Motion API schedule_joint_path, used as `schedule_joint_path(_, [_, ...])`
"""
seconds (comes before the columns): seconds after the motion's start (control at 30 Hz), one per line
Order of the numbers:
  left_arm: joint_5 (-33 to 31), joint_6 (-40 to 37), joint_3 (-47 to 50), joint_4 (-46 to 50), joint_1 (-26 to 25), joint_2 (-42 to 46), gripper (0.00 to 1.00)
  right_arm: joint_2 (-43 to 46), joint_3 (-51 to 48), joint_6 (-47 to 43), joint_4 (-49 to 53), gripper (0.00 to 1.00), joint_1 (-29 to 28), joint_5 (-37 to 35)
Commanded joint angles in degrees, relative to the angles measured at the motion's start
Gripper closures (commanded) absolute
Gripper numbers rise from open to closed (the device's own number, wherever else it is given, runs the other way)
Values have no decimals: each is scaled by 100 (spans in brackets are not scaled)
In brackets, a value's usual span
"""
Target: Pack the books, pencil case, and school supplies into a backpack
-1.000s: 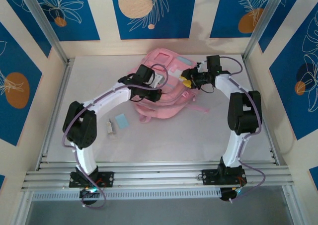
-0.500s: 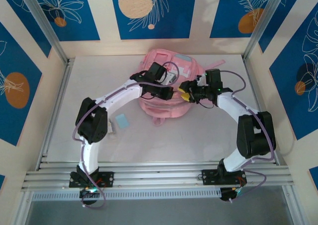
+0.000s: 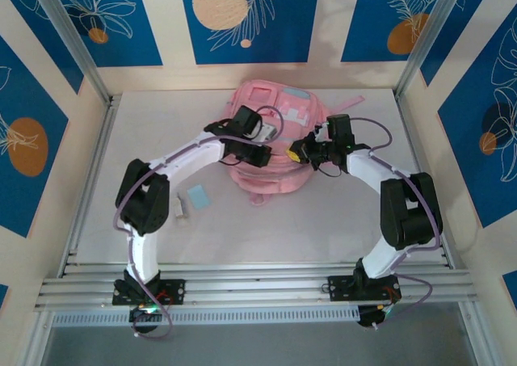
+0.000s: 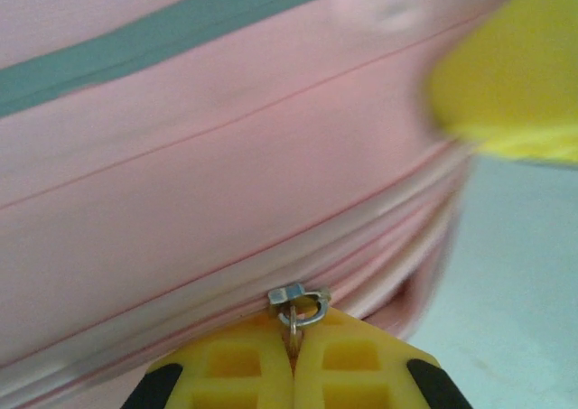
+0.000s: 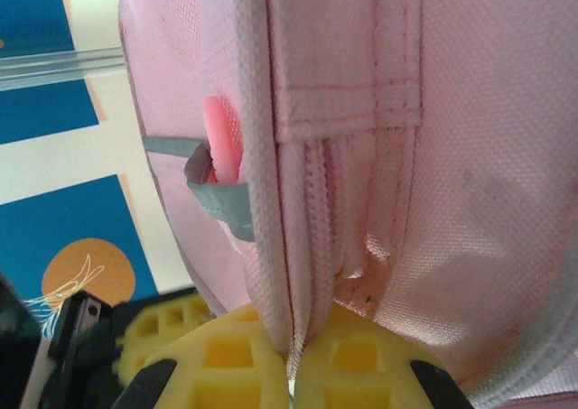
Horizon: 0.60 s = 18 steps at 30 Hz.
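The pink backpack [image 3: 271,180] lies toward 12 o'clock on the table [image 3: 323,229]; the left gripper [image 4: 291,359] is pinched tight on its zipper pull [image 4: 298,302]; the right gripper [image 5: 291,359], at 3 o'clock of the left, is clamped onto the backpack's seam [image 5: 271,201].

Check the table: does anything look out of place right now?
Yes. A small light-blue square and a tiny white oblong piece lie on the white table left of the large pink backpack, not packed, while the left gripper, jaws shut, pinches the bag's metal zipper pull. Whether that zipper is open I cannot tell.
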<state>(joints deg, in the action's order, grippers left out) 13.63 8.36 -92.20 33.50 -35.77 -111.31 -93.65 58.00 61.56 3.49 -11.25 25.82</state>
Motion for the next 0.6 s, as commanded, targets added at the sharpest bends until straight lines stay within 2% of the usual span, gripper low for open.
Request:
schedule_joint_path(0.0, [-809,-482,200,519,702,409,100,356,62,-601,370,100,286,-307])
schedule_joint_path(0.1, [-1024,-594,249,457,1068,368,100,339,193,-865,588,100,388,-192])
schedule_joint_path(0.2, [-1041,-642,225,581,1136,353,100,272,484,-1360,1003,100,528,-215])
schedule_joint_path(0.33, [-371,-574,515,520,895,613,100,18,1126,-2016,1686,100,845,-542])
schedule_joint_path(0.47, [662,-564,949,355,488,1011,100,-391,1939,-2710,2179,100,1147,-490])
schedule_joint_path(0.57, [440,-894,1104,465,302,1119,100,-748,2566,-3373,2706,100,1238,-134])
